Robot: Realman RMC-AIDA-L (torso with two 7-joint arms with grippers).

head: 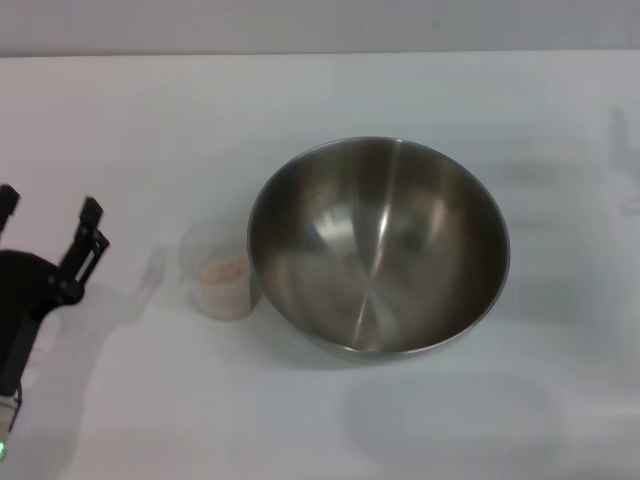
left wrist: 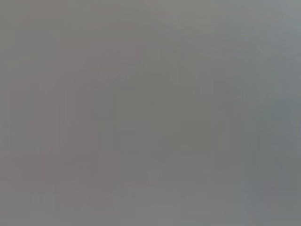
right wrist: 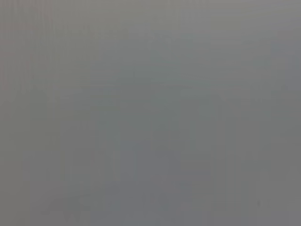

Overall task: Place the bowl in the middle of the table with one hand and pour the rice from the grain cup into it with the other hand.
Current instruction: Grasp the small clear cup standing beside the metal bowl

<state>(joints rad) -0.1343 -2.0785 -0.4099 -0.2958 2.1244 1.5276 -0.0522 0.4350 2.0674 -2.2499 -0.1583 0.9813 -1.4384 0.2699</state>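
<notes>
The grain cup [head: 221, 270], holding rice [head: 222, 270], stands against the bowl [head: 379, 246] on the table [head: 120, 120], right of the left gripper [head: 50, 215], whose fingers gape empty.

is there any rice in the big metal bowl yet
No, the bowl shows only bare steel inside, while the rice sits in the grain cup beside it.

L end effector [head: 48, 225] cut by frame edge, both wrist views blank grey
</notes>
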